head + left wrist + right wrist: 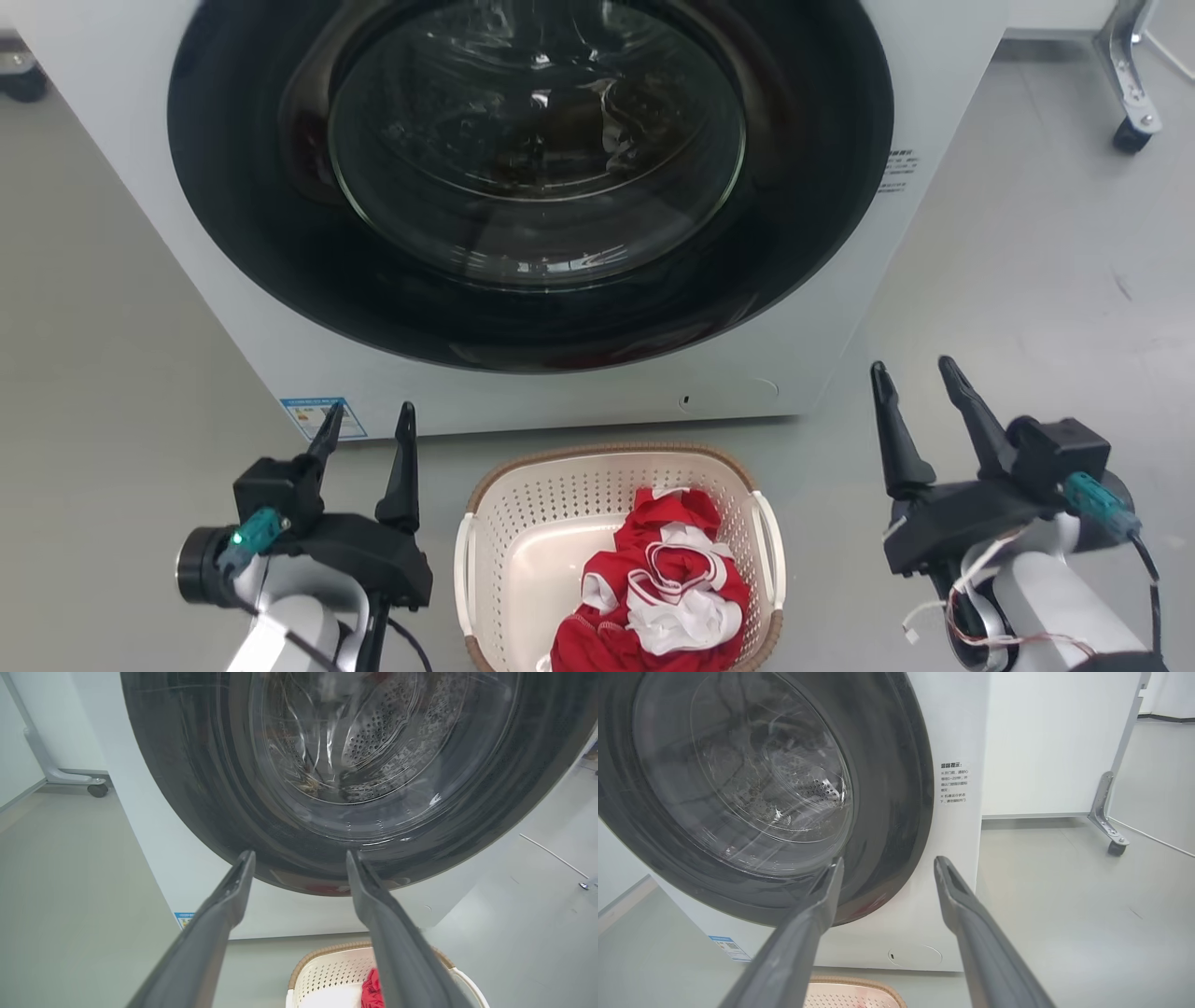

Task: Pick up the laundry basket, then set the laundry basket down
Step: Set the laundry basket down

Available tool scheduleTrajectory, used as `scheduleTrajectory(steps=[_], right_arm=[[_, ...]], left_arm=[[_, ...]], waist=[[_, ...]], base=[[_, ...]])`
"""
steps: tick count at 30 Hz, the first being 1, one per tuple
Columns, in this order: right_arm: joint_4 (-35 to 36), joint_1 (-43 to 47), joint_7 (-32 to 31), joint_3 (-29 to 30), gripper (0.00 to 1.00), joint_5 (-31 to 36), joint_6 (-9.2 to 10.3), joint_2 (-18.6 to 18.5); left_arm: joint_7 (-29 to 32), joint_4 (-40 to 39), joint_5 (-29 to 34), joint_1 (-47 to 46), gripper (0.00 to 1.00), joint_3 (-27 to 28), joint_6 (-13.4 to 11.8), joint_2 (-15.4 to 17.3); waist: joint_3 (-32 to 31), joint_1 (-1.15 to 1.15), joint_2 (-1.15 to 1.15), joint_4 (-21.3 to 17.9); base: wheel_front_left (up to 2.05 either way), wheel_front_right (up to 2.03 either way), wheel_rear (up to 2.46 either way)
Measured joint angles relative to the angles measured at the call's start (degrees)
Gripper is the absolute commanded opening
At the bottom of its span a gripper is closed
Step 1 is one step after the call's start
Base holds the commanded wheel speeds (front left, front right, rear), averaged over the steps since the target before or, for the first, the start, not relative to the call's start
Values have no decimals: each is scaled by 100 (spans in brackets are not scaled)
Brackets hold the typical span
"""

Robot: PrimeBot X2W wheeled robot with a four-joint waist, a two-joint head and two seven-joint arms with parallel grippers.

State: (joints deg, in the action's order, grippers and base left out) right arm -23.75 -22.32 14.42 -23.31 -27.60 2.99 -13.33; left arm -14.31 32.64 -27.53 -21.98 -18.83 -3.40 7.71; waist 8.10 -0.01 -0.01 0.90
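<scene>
The laundry basket (546,499) sits on the floor (112,373) just before the washing machine (238,317), holding red-and-white clothing (653,583). The left pincer (371,415) and right pincer (912,369) flank it, both wide and empty, likely poised for its side handles (464,569).

Bright, even, diffuse light from overhead fills all three views. The pale floor (1036,271) has a soft sheen and only faint shadows. On the washing machine (560,401), the door glass (537,140) carries small white glints and streaky reflections, while the dark ring (233,233) around it reads deep black. In both wrist views the fingers (397,942) go soft and out of focus toward the bottom edge, and wide-angle distortion bends the machine's straight edges. The head view is sharp.
</scene>
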Motion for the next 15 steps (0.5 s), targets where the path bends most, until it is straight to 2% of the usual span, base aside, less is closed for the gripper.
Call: scheduleTrajectory(steps=[4, 15], right_arm=[[323, 375, 4, 135, 100, 130, 104, -77], [976, 1116, 5, 399, 100, 282, 214, -82]], left_arm=[[0, -504, 79, 416, 100, 36, -79, 66], [0, -1502, 294, 1270, 100, 177, -221, 171]], waist=[[-151, 0, 0, 4], [-416, 1, 1, -22]], base=[[0, 0, 0], [0, 0, 0]])
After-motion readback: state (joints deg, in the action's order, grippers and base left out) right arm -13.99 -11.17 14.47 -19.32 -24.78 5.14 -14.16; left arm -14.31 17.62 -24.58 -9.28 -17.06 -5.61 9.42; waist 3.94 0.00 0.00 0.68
